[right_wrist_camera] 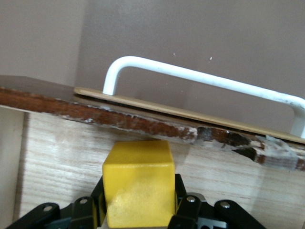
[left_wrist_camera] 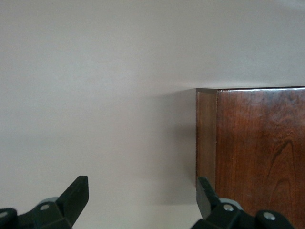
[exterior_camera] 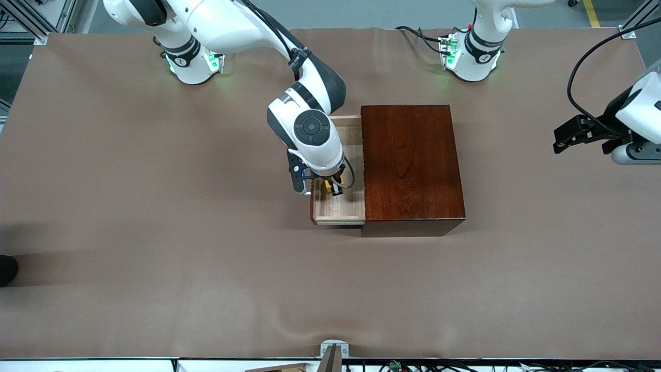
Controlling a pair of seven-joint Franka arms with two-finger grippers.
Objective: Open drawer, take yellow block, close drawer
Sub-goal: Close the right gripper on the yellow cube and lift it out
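I see the drawer [exterior_camera: 338, 206] pulled out of the wooden box [exterior_camera: 410, 165] toward the right arm's end of the tabletop [exterior_camera: 155, 206]. Its pale wood floor is exposed, and its front panel is on the side away from the box.

The right gripper [exterior_camera: 333, 187] is down inside the drawer, next to the front panel. Its fingers [right_wrist_camera: 183, 210] are clamped on the yellow block [right_wrist_camera: 139, 188], 1 on each side face. In the right wrist view the block fills the gap between them, with its top face and 1 side face visible. I can't tell whether the block sits on the drawer floor or just clear of it. From the front only a sliver of yellow [exterior_camera: 328, 185] shows under the wrist.

The white handle [right_wrist_camera: 205, 78] shows in the right wrist view, on the outer face of the front panel, on the side away from the box. The top edge of that panel is chipped, with the dark finish worn through to pale patches.

The left gripper [exterior_camera: 573, 135] hangs in the air past the box, toward the left arm's end of the tabletop; that arm is waiting. Its fingers [left_wrist_camera: 76, 195] are spread wide with nothing between them. The left wrist view shows bare tabletop plus 1 corner of the box [left_wrist_camera: 248, 143].
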